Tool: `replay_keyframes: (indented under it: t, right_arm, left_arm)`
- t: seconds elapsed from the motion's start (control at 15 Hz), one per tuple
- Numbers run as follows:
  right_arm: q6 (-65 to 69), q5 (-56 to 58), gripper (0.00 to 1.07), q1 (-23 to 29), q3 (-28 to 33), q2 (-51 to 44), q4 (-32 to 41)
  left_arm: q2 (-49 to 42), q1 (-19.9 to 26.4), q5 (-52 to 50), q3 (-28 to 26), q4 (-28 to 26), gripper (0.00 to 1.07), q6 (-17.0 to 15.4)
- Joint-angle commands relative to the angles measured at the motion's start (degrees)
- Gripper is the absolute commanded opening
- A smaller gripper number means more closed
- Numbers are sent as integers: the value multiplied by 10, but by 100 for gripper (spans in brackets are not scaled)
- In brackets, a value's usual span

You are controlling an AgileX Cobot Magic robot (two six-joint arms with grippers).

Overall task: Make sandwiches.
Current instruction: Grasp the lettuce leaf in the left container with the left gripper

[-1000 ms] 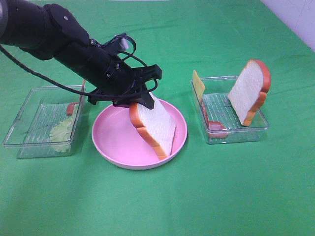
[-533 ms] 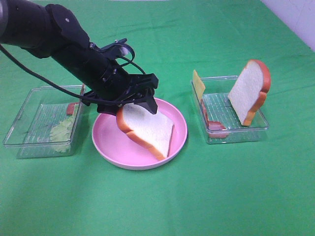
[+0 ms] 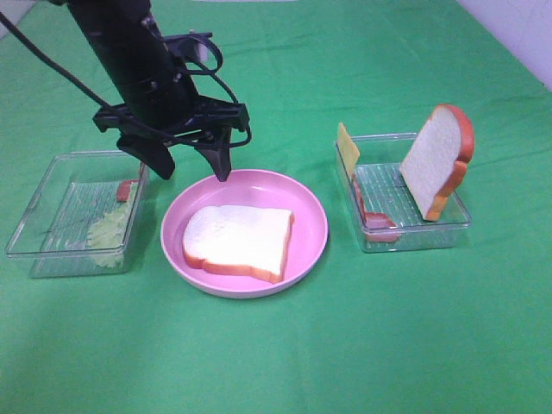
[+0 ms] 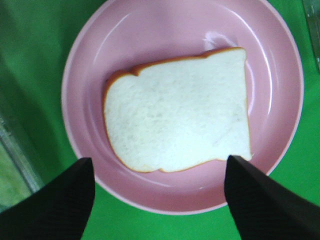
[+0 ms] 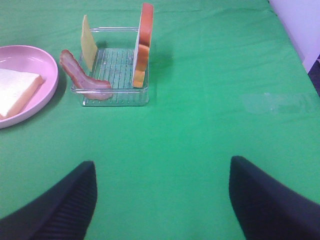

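Pink plate point(image 3: 308, 217) has one bread slice point(image 3: 239, 242); above it our left end effector point(image 3: 194, 175) gapes empty; lettuce point(image 3: 108, 231), bacon point(image 3: 373, 216), cheese point(image 3: 348, 148), second slice point(image 3: 438, 159) wait.

Before me: two bread slices point(image 3: 237, 241) point(image 3: 435, 164), two trays point(image 3: 34, 259) point(image 3: 414, 238), one plate point(image 3: 310, 220), one cheese slice point(image 3: 347, 148), one bacon strip point(image 5: 80, 75), one lettuce leaf point(image 3: 108, 233).

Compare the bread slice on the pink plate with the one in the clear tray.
Pose: the plate slice lies flat, the tray slice stands on edge. Place: the plate slice is alone on the round pink plate, the tray slice shares a clear plastic tray with yellow cheese. Both: white faces, orange-brown crust.
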Motion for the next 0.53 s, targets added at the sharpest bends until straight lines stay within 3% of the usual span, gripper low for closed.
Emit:
replay_keyframes:
  t: [0.07,0.27,0.47,0.53]
  right_arm:
    - [-7,-5,71,-2,1,-7,-2]
    - [-7,-5,71,-2,1,-7,-2]
    - [-7,-5,71,-2,1,-7,-2]
    - [-7,-5,71,-2,1,-7,-2]
  left_arm:
    - [-4,-3,91,-48,49,70,-42]
    - [-9,-3,146,-64,115,70,-95]
    - [-14,-5,146,-60,117,70,-101]
    - [-16,-5,146,-19,142,70,-108]
